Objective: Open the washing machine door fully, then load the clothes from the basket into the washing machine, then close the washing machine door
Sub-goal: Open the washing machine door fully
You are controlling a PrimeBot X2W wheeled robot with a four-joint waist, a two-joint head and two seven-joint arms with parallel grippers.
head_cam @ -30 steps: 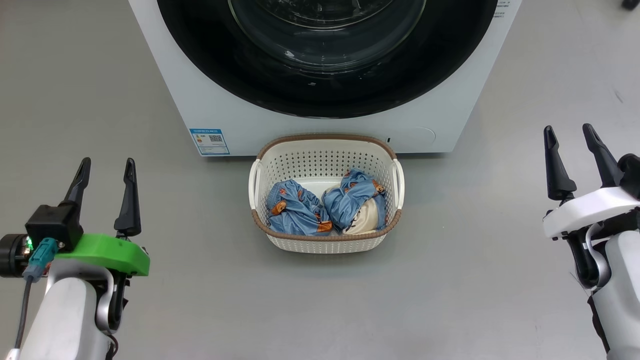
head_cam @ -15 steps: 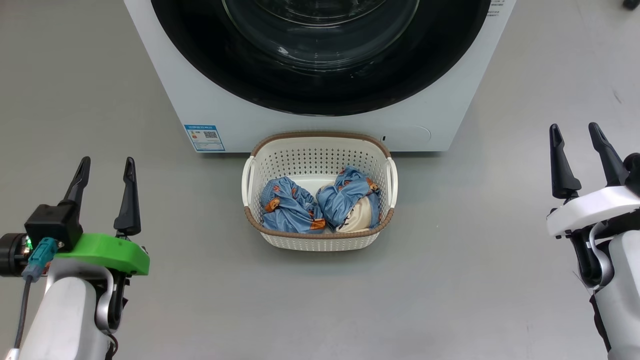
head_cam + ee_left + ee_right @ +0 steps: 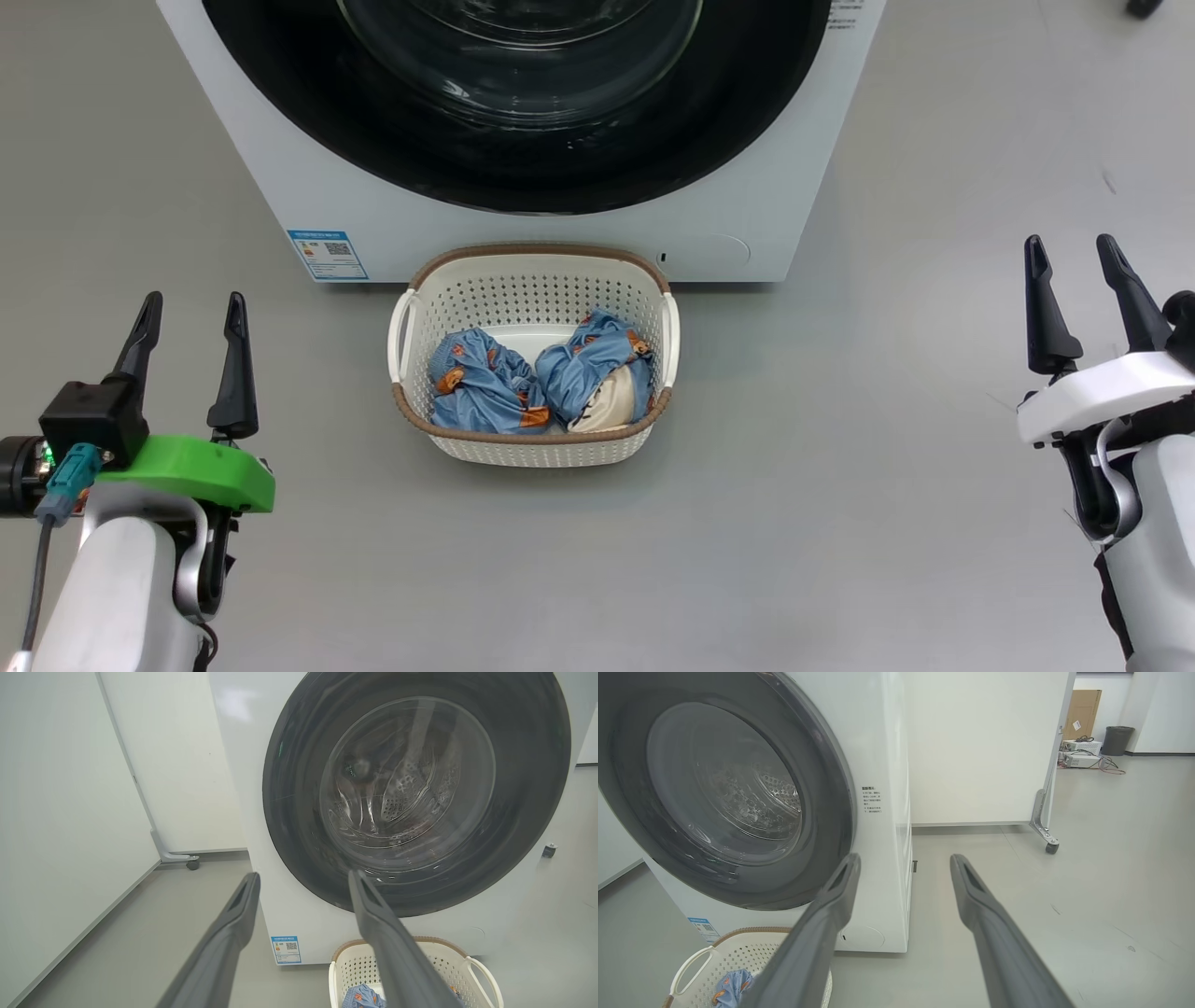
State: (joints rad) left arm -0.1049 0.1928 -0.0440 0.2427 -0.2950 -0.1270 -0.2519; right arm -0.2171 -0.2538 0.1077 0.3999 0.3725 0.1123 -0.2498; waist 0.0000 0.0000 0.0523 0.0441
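Grey floor point(image 3: 840, 523) lies under the whole scene. At the top centre of the frame stands the white washing machine point(image 3: 775, 205), its black-rimmed glass door point(image 3: 523, 191) closed flat against the front. Just below it, mid-frame, sits the cream basket point(image 3: 537, 250) with a brown rim, close to the machine's base. Inside lie the clothes point(image 3: 485, 392), two blue bear-print bundles side by side, the right one showing cream lining. The left pincer point(image 3: 191, 303) at lower left and the right pincer point(image 3: 1068, 243) at the right edge both stand wide and hold nothing, well apart from the basket. A blue-and-white sticker point(image 3: 327, 255) marks the machine's lower left corner.
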